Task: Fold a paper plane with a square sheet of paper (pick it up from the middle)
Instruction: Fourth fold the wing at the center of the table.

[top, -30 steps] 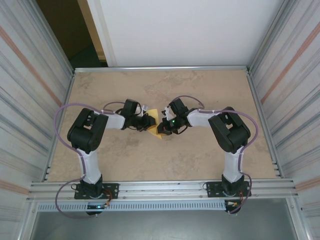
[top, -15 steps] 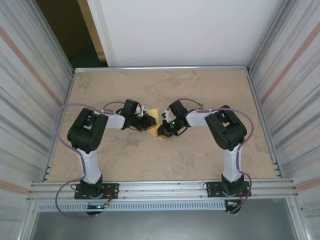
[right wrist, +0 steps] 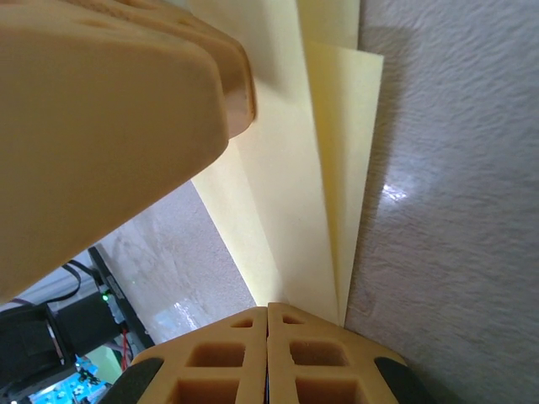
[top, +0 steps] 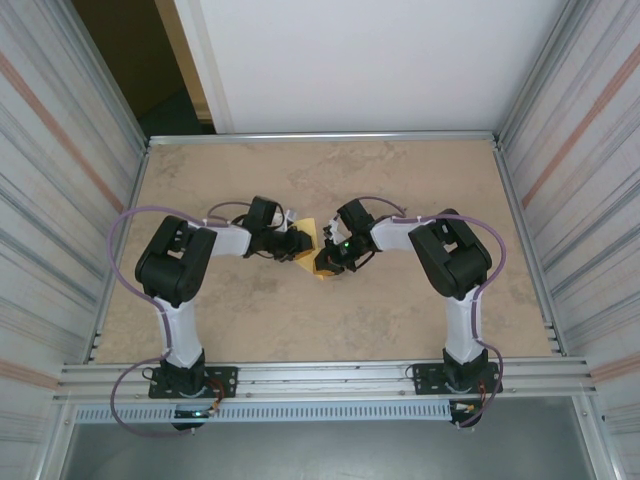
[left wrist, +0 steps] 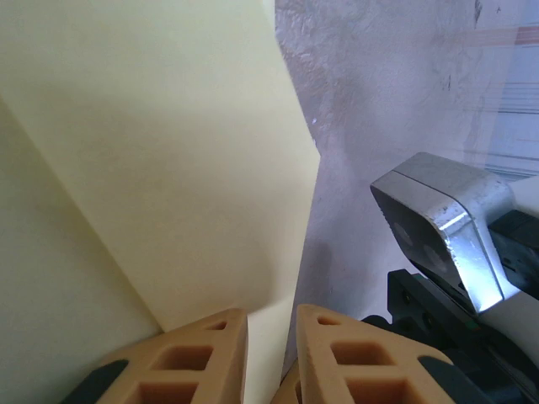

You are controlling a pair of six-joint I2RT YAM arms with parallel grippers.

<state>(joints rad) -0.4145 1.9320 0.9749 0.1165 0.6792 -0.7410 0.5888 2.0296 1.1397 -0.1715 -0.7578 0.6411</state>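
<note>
From above, the left gripper (top: 300,245) and right gripper (top: 329,258) are crowding the square sheet of paper (top: 311,230) at the table's (top: 230,170) middle, hiding most of it. At the left wrist, the jaws are standing barely parted astride its edge, and I cannot tell if they are gripping, so it risks slipping. At the right wrist, the jaws are clenching shut by the folded tip, risking a tear if the arms pull apart.

Table (top: 420,170) open all round — paper (top: 322,265) hemmed in.

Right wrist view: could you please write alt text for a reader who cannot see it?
Folded yellow paper, its layers fanned, shows against a speckled grey table, running from the top edge down to the right claw, whose two tan fingers are pressed together at the bottom. The left claw's blurred tan finger overlaps the paper's upper left.
</note>
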